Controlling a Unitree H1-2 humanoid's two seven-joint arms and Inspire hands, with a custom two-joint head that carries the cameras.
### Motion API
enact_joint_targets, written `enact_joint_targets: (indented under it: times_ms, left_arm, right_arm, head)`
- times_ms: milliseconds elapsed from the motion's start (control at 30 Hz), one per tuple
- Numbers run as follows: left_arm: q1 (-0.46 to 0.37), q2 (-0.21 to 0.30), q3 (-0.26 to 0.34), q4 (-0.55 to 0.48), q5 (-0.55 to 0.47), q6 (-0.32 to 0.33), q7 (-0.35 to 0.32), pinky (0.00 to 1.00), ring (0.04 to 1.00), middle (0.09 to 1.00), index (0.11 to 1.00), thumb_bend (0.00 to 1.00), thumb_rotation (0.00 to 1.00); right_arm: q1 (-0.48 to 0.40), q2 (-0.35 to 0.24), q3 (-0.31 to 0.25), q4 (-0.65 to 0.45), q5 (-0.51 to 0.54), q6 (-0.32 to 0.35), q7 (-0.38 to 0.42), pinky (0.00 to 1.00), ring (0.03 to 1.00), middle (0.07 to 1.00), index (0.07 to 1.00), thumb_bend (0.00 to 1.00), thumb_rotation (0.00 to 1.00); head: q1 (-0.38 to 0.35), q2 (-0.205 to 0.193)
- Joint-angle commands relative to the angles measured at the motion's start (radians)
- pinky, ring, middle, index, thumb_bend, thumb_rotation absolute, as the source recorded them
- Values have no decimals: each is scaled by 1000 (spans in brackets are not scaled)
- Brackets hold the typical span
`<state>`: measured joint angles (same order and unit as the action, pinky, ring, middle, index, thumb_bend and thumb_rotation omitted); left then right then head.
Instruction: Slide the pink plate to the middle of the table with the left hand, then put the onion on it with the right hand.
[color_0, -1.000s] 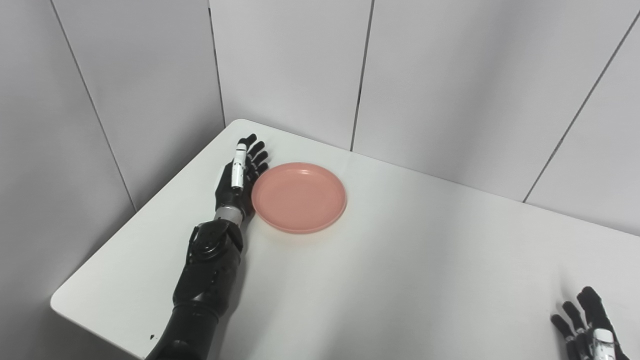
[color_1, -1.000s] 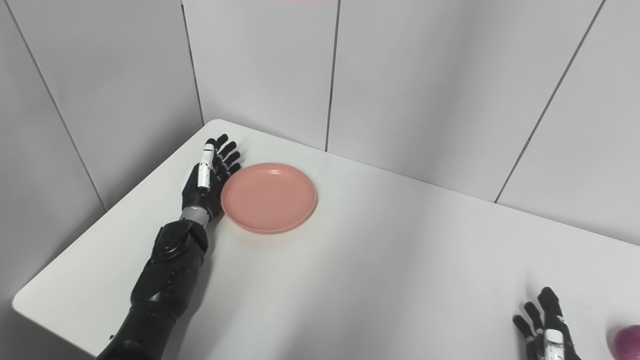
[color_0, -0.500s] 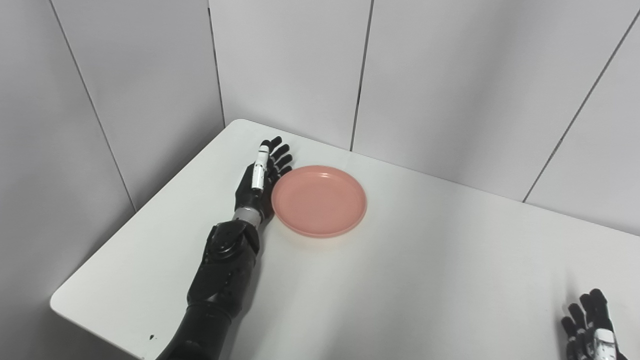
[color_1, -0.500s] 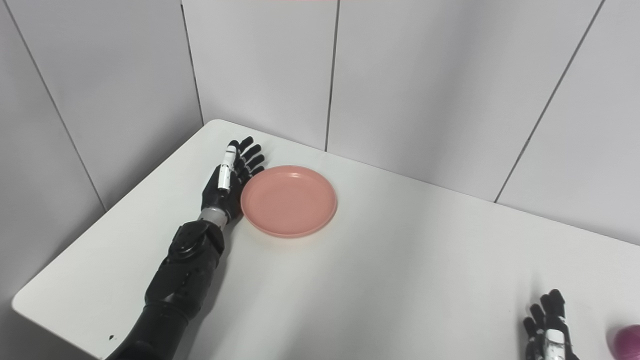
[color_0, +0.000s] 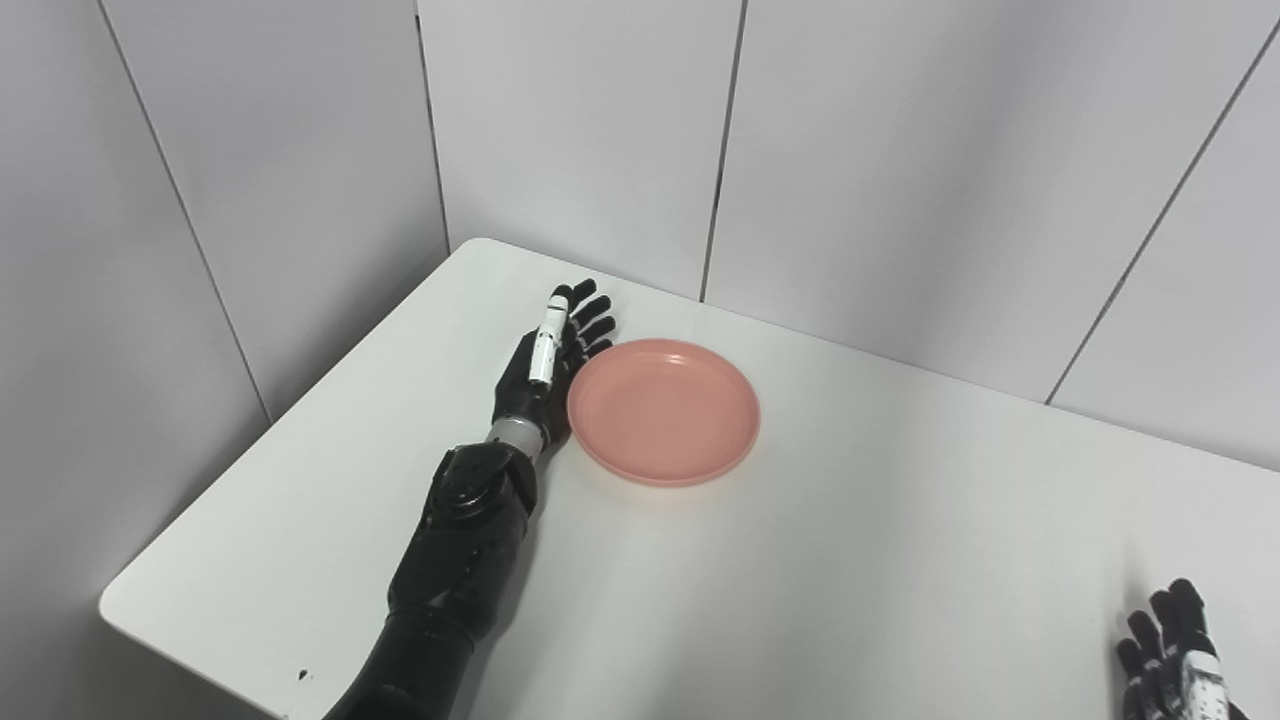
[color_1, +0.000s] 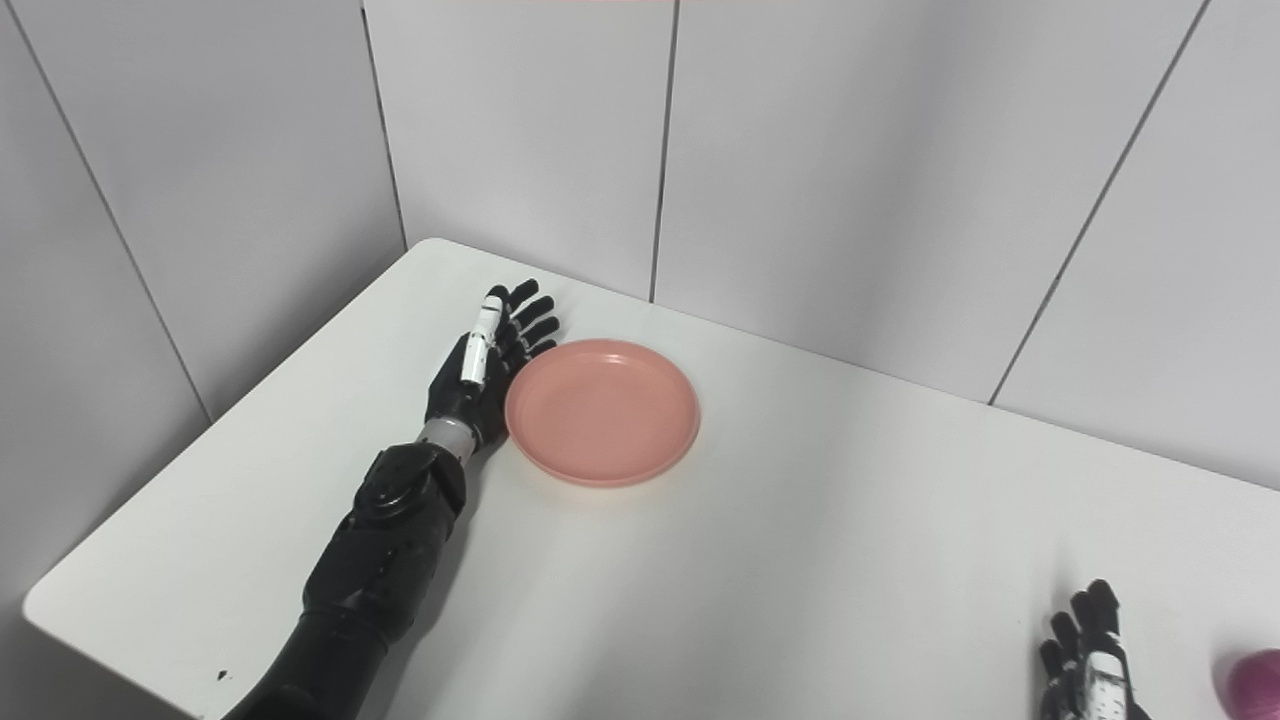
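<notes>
Pink plate (color_0: 663, 411) sits left-rear on your bench (color_0: 850, 560) | left hand (color_0: 548, 362) flat, fingers apart, edge-on against its left rim | middle lies rightward | right hand (color_1: 1088, 668) apart, empty, beside onion (color_1: 1250, 681)

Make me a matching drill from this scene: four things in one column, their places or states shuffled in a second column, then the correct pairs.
Things
1. left hand
2. right hand
3. plate
4. onion

Places or states
A. purple, cut off at the lower right corner of the right eye view
B. empty, lying flat on the table
C. open, fingers straight, pressed against the plate's left rim
D. open, low at the bottom edge, holding nothing

Pairs: 1-C, 2-D, 3-B, 4-A
</notes>
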<state>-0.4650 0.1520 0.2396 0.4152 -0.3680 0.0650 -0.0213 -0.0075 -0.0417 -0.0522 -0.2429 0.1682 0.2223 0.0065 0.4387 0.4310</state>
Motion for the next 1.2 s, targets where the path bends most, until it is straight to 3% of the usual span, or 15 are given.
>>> enact_joint_targets:
  times_ms: [0, 633, 1167]
  left_arm:
    - [4, -11, -18, -14, 8, 42, -16, 906, 905, 909, 893, 382, 1000]
    - [45, -63, -86, -106, 55, 100, -20, 921, 930, 926, 902, 370, 1000]
    - [72, -91, -101, -196, 66, 146, -16, 950, 952, 948, 928, 383, 1000]
  right_arm:
    - [7, 11, 14, -31, -3, 20, 6, 1000, 1000, 1000, 1000, 156, 1000]
    - [21, 33, 45, -65, -39, 37, -8, 1000, 1000, 1000, 1000, 100, 1000]
    - [43, 62, 67, -86, -72, 6, -15, 1000, 1000, 1000, 1000, 43, 1000]
  head:
    - [-11, 3]
    - [-78, 31]
    - [-237, 90]
